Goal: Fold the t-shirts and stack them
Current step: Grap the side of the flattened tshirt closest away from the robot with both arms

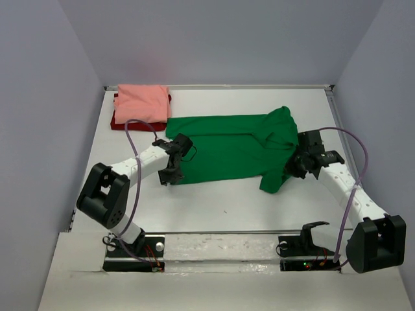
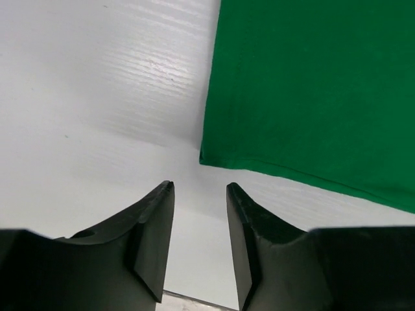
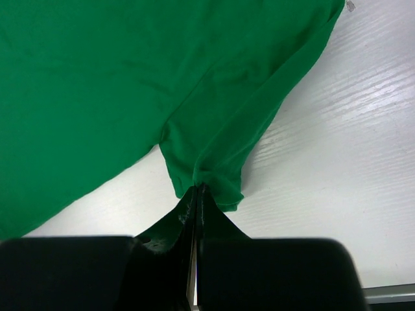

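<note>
The bright green t-shirt (image 1: pixel 233 148) lies spread across the middle of the table. The salmon pink shirt (image 1: pixel 142 102) lies folded on the dark red shirt (image 1: pixel 120 122) at the back left. My left gripper (image 1: pixel 170 176) is open and empty just off the green shirt's near left corner (image 2: pixel 211 159). My right gripper (image 1: pixel 290 170) is shut on the green shirt's near right sleeve (image 3: pixel 207 178) and holds it bunched at the fingertips, just above the table.
Grey walls close the table at the back and sides. A rail (image 1: pixel 220 236) runs along the near edge between the arm bases. Bare white table (image 1: pixel 246 207) lies in front of the green shirt.
</note>
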Controlling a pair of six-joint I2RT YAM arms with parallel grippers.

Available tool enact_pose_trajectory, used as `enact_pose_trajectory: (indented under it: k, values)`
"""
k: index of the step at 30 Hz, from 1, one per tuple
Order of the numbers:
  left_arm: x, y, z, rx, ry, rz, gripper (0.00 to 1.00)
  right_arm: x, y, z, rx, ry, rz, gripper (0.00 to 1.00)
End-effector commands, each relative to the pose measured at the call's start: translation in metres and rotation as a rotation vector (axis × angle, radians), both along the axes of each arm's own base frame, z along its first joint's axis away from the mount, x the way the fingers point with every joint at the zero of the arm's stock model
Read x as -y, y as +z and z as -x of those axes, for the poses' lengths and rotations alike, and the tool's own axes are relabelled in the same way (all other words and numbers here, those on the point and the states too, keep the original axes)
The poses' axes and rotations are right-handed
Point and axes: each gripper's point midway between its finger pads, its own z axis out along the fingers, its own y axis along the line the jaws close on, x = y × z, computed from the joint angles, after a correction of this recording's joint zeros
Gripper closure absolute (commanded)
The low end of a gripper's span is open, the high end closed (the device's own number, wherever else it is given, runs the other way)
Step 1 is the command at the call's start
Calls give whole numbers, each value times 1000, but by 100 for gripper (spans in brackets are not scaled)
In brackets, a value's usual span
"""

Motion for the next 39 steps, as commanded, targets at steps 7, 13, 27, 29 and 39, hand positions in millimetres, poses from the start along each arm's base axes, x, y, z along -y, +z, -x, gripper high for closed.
enact_pose_trajectory:
  k: [7,13,27,29,39]
  values:
    - [9,22,-15,95,-2,50,48,-5,7,-6,43,29,-16,100]
    - [19,7,-16,65,-22,87,49,-3,13,-4,47,24,-9,100]
    - [8,-9,-15,4,-3,22,50,-5,13,-1,36,17,-25,100]
    - [7,-11,-13,-6,7,15,51,-6,12,-1,31,23,-29,100]
    - [7,-16,-8,-21,6,19,65,-7,5,-1,17,27,-44,100]
